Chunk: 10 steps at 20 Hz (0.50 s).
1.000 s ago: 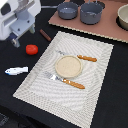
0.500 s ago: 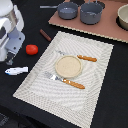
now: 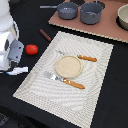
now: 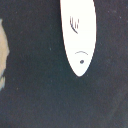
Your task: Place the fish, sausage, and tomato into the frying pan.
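So the arm's moving down toward the small flat white toy fish, which lies on the black counter at the exterior view's left edge, just off the striped beige placemat. Looks like the fish is first in line. The fingers are spread. The glossy red-orange tomato ball and the thin dark reddish-brown sausage rod sit nearby, untouched. The round dark grey frying pan is well apart at the back. Next move probably: drop straight down and pinch across the fish's narrow width
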Motion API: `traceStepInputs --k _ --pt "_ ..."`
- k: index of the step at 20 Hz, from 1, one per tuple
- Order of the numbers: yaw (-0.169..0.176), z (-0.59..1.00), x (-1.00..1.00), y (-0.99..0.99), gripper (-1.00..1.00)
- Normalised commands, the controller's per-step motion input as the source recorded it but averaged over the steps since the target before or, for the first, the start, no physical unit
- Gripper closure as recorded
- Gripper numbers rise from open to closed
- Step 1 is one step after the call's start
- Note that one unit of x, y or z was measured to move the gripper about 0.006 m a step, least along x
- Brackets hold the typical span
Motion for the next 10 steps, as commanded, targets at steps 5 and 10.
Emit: traceStepInputs --k 5,10 --pt "0.022 -0.41 0.14 -0.13 -1.0" --pt "0.012 -0.37 0.13 -0.14 -1.0"
